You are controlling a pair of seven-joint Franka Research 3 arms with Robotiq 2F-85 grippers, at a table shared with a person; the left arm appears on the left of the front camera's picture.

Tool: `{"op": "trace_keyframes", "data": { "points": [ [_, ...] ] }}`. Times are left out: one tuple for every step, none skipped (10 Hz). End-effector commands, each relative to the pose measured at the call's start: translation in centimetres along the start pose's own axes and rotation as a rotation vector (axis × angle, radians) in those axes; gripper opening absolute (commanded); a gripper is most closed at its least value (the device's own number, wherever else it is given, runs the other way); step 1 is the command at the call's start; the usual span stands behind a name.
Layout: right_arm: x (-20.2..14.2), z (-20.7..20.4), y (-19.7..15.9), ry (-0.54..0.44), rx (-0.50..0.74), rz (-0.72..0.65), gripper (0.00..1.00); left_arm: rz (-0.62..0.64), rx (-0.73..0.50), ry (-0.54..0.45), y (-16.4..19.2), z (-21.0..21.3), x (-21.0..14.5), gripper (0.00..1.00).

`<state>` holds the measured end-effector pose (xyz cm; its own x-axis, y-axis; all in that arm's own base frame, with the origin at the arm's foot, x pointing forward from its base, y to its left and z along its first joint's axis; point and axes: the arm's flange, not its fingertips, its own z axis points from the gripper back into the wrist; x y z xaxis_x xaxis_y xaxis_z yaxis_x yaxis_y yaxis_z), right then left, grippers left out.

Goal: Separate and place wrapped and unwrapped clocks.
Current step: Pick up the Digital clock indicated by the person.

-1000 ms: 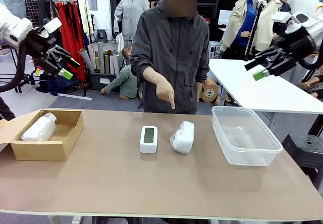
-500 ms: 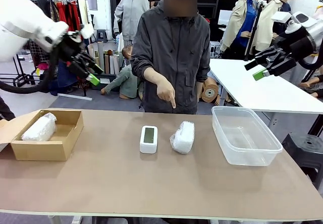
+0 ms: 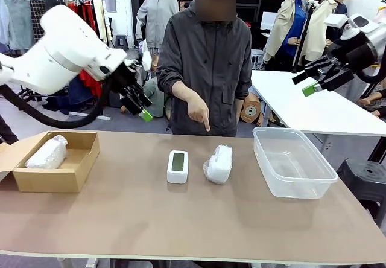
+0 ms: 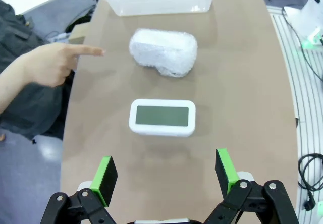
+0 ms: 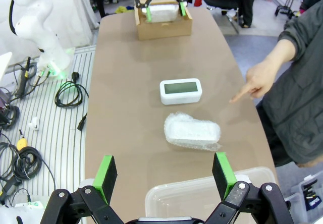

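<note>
While a person across the bench [image 3: 181,226] points a forefinger down from a hand [image 3: 196,109] held above the middle of the frame, the robot's left tool [image 3: 142,108] hangs in the air at upper left of centre, jaws spread wide and holding nothing, aimed down toward the two items lying side by side at mid-bench. The bare clock [image 3: 177,166], white with a grey-green screen facing up, lies just left of centre. A bubble-wrapped clock [image 3: 219,163] lies just beside it to the right, a narrow gap between them. The fingertip hovers behind and between the pair, so which one it singles out cannot be told for certain. A second wrapped clock [image 3: 46,153] already rests inside the open cardboard box [image 3: 81,162] at the left edge, which suggests the box is the home for wrapped pieces. That leaves the clear plastic tub [image 3: 298,186] at right, with nothing visible inside, as the likely place for the bare one. The right tool [image 3: 304,82] is parked high at upper right, above and behind the tub, likewise wide open and empty, apparently held out of the way. In the left wrist view the bare clock sits squarely between the green pads [image 4: 106,173], a sign that the left arm is lining up on it, though nothing on the bench is touched yet.
</note>
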<state>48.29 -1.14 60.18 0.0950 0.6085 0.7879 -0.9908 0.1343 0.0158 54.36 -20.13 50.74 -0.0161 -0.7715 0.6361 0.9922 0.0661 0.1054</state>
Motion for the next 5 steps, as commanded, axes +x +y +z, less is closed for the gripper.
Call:
{"op": "trace_keyframes", "data": {
  "points": [
    [0.12, 0.07, 0.03, -0.003, 0.002, 0.004, 1.0, -0.027, -0.017, 0.0, 0.7, -0.73, -0.24, 1.0],
    [0.12, 0.07, 0.03, -0.003, 0.002, 0.004, 1.0, 0.0, 0.0, 0.0, 0.0, 0.0, 0.0, 1.0],
    [0.12, 0.07, 0.03, -0.003, 0.002, 0.004, 1.0, 0.0, 0.0, 0.0, 0.0, 0.0, 0.0, 1.0],
    [0.12, 0.07, 0.03, -0.003, 0.002, 0.004, 1.0, 0.0, 0.0, 0.0, 0.0, 0.0, 0.0, 1.0],
    [0.12, 0.07, 0.03, -0.003, 0.002, 0.004, 1.0, 0.0, 0.0, 0.0, 0.0, 0.0, 0.0, 1.0]
  ]
}}
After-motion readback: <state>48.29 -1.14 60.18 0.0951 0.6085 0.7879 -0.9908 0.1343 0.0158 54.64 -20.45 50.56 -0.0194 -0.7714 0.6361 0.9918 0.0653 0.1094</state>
